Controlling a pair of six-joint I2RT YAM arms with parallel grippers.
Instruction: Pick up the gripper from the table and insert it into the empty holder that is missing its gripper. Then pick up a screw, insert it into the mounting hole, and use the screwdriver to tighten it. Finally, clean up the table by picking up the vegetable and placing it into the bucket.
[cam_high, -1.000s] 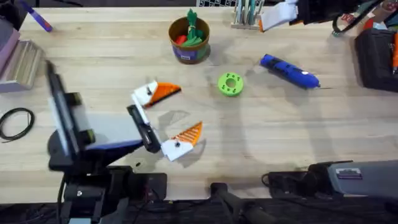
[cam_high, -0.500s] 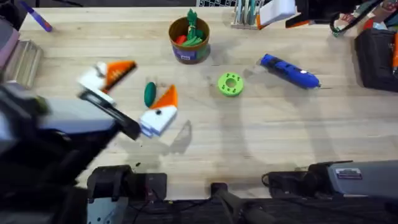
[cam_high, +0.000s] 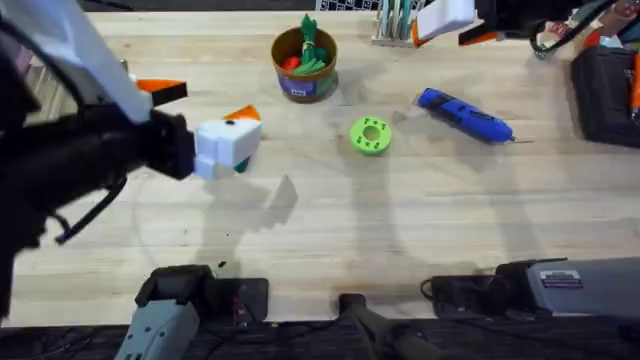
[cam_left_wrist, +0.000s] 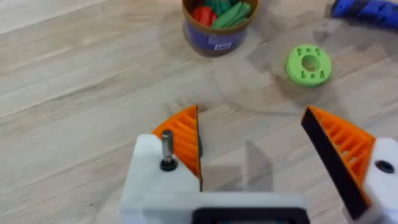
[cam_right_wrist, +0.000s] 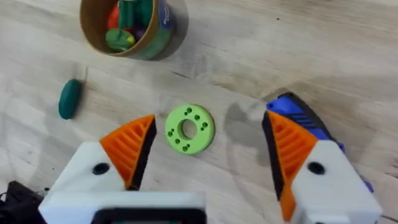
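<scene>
No word, number or brand can be read anywhere. The bucket (cam_high: 304, 62) carries a pale label (cam_left_wrist: 219, 43) on its blue-purple side (printed marks are there, but too small and blurred to make out), and the same label (cam_right_wrist: 165, 20) seen from the right wrist is no clearer. A grey block (cam_high: 560, 279) at the near edge of the desk (cam_high: 400, 220) bears a small pale tag, equally unreadable.
</scene>
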